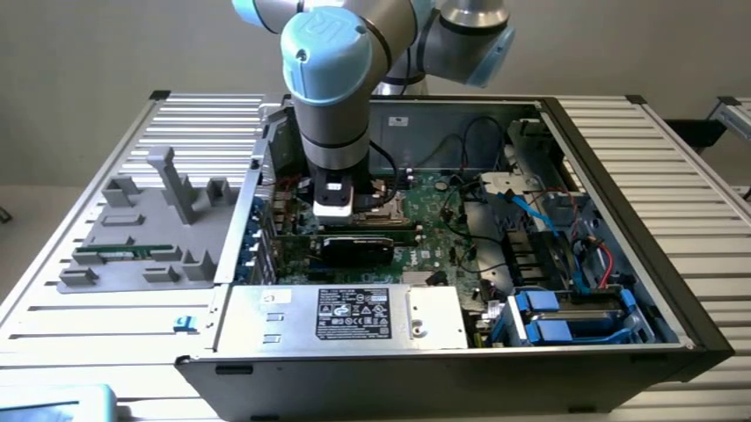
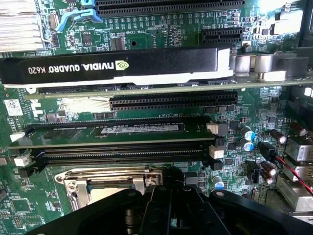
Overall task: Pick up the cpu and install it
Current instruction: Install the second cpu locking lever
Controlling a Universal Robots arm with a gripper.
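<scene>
The arm reaches straight down into the open computer case [image 1: 551,114], its gripper [image 1: 333,204] low over the green motherboard [image 1: 441,237] toward the exterior view's left of the case. The gripper is closed. In the wrist view its black body [image 2: 171,210] sits right above the metal socket frame [image 2: 105,181], and whether the cpu is under it or in the socket I cannot tell; no chip shows plainly in either picture.

Room is tight here. Just beyond the socket run the long memory slots, one filled with a green memory stick [image 2: 117,131], then the black graphics card [image 2: 112,66] standing on edge across the board. On the exterior view's right, loose black cables [image 1: 470,189] and a red wire [image 1: 607,260] cross the board, and blue drive brackets [image 1: 575,318] fill the near right corner. The power supply box [image 1: 352,316] closes off the near edge.

Outside the case, on the slatted desk [image 1: 657,167], a grey parts holder [image 1: 147,229] sits right beside the case at the exterior view's left, with open surface on its other sides.
</scene>
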